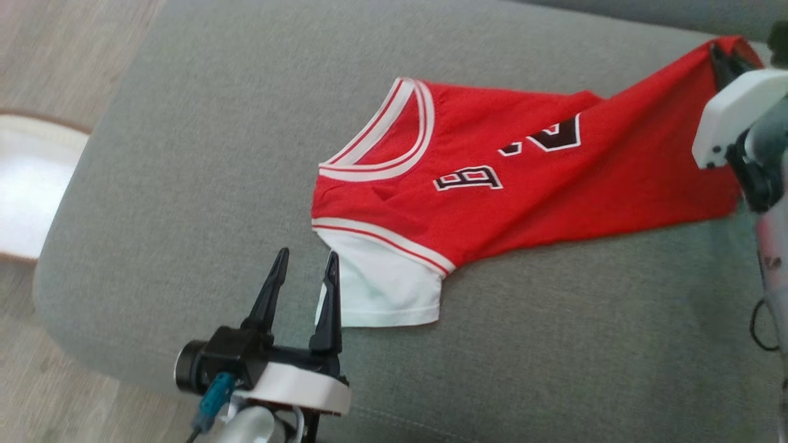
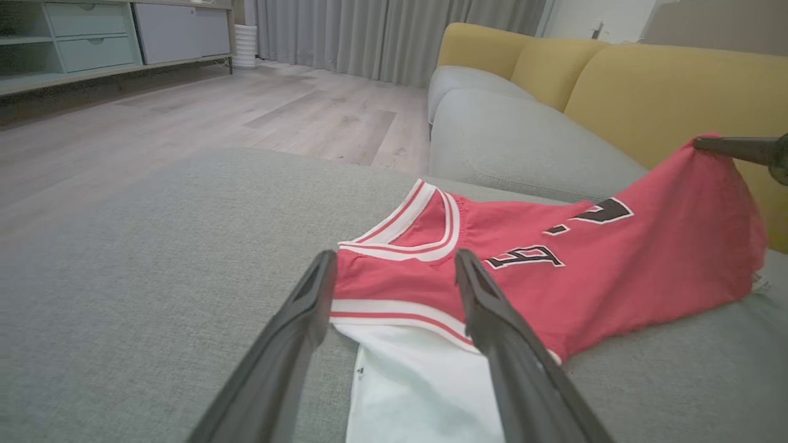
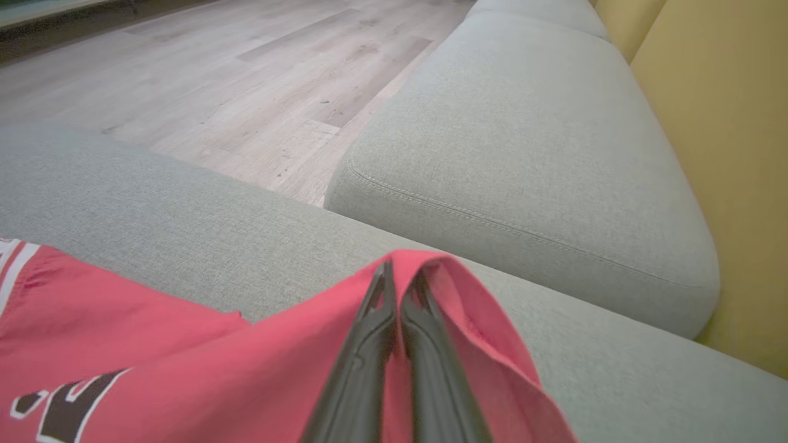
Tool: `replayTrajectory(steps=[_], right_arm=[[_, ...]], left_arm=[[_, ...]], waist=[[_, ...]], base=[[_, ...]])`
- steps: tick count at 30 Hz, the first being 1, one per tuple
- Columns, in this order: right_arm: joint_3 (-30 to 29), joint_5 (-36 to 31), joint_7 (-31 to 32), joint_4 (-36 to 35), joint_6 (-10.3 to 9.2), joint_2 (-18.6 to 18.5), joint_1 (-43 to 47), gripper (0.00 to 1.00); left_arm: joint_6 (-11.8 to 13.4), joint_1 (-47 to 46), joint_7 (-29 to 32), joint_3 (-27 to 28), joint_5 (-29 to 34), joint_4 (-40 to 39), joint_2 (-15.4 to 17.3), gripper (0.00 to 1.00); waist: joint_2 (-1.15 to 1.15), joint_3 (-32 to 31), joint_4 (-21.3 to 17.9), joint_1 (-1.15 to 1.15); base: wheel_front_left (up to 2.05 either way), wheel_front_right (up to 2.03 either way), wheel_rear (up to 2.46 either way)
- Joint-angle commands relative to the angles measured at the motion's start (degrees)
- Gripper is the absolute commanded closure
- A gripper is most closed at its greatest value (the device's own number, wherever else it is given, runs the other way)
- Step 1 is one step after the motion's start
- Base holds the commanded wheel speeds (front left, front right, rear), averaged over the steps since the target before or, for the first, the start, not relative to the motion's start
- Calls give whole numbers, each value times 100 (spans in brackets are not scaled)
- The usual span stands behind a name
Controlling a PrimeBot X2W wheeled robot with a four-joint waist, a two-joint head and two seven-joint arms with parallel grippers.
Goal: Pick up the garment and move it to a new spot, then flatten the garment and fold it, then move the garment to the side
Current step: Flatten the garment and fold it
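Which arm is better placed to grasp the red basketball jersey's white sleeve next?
Probably left. The left gripper is open, its fingers right beside the white sleeve on the grey fabric cushion; the right gripper is shut on the far hem of the red basketball jersey.

L tool: long black fingers, white collar, blue plug | R tool: white housing, poss. black cable

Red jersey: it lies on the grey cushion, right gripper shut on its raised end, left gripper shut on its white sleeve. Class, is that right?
No: the left gripper is open at the white sleeve, as the left wrist view shows. The red jersey does lie on the grey cushion, right gripper shut on its raised end.
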Motion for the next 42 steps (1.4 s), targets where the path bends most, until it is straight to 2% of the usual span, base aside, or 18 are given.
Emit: replayTrajectory(steps=[1, 2, 3, 5, 8, 16, 26, 39, 40, 41, 42], right_arm=[[102, -95, -192, -8, 37, 12, -260, 81], [119, -192, -344, 178, 37, 36, -381, 55], [134, -279, -522, 347, 37, 74, -488, 0], [175, -363, -990, 796, 37, 294, -745, 0], [305, -353, -1345, 1092, 37, 460, -881, 0], [245, -69, -1961, 1335, 37, 485, -517, 0], [277, 404, -1521, 1236, 37, 586, 648, 0], [23, 546, -1110, 1540, 37, 868, 608, 0], [32, 566, -1109, 1549, 37, 872, 600, 2], [57, 555, -1112, 1556, 37, 865, 590, 21], [78, 547, -1121, 1563, 37, 861, 582, 55]], left_arm=[[-22, -259, -81, 181, 64, -117, 9, 0], [-39, -286, -87, 199, 75, -90, -14, 0], [-54, -307, -92, 218, 87, -64, -32, 0], [-73, -335, -104, 286, 119, 5, -60, 0], [-83, -324, -110, 339, 150, 52, -53, 0], [-50, -188, -117, 430, 193, 54, 27, 0], [34, -56, -62, 475, 183, -130, 200, 0], [63, -125, -11, 442, 200, -183, 240, 0], [66, -122, -12, 446, 198, -180, 247, 0], [70, -119, -13, 452, 195, -179, 252, 0], [75, -117, -14, 456, 194, -179, 258, 0]], waist=[[0, 220, 181, -2], [0, 258, 187, -2], [0, 282, 183, -2], [0, 305, 116, -2], [0, 258, -21, -2], [0, -83, -499, -2], [0, -156, -841, -2], [0, 88, -626, -2], [0, 92, -625, -2], [0, 95, -629, -2], [0, 97, -635, -2]], base=[[0, 0, 0], [0, 0, 0], [0, 0, 0], [0, 0, 0], [0, 0, 0], [0, 0, 0], [0, 0, 0], [0, 0, 0], [0, 0, 0], [0, 0, 0], [0, 0, 0]])
